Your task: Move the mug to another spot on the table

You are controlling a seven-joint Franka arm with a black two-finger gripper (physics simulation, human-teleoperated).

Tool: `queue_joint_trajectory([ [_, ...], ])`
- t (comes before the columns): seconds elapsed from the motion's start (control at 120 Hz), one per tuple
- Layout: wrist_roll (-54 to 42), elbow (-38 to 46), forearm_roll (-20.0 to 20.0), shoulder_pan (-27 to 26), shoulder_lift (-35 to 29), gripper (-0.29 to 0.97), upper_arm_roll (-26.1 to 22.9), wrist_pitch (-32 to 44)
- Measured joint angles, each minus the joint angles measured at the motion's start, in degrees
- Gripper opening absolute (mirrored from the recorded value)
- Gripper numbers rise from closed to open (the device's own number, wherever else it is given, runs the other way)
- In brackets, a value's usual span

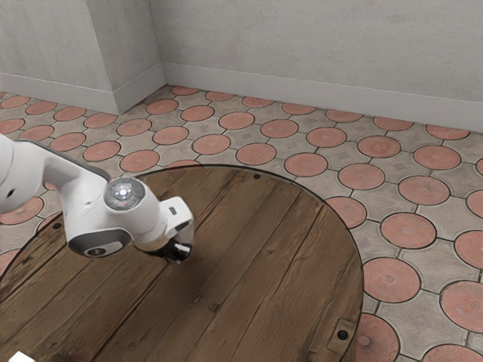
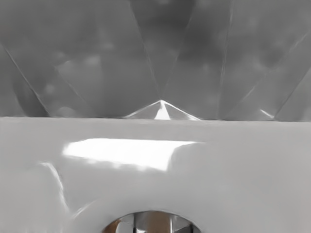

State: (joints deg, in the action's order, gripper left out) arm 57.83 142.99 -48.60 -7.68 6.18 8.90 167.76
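Grey plaster walls (image 1: 317,38) and a floor (image 1: 362,176) of round reddish tiles; in the middle a round table (image 1: 287,249) of dark wood planks. In the exterior view the white arm (image 1: 113,219) comes in from the left and bends down toward the tabletop. The black gripper (image 1: 177,254) sits low over the planks, on the exterior view's left part of the table, approx at or just above the wood. Can't tell whether the hand is clenched or released, as its own body hides that. In the wrist view a pale glossy curved surface w/ a bright highlight sits right under the hand. I take it for the mug (image 2: 155,165), v. close to the gripper. Whether it's actually grasped I can't tell.
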Motion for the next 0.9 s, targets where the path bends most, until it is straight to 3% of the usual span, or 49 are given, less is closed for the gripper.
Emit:
queue_joint_trajectory([
  [0.65,-6.1,1.0,-2.2,1.6,3.1,-0.05,0.0,4.2],
  [0.817,-6.9,2.3,-2.2,1.6,2.4,-0.01,0.0,4.4],
  [0.9,-7.2,2.5,-2.3,1.5,2.2,0.11,0.0,4.5],
])
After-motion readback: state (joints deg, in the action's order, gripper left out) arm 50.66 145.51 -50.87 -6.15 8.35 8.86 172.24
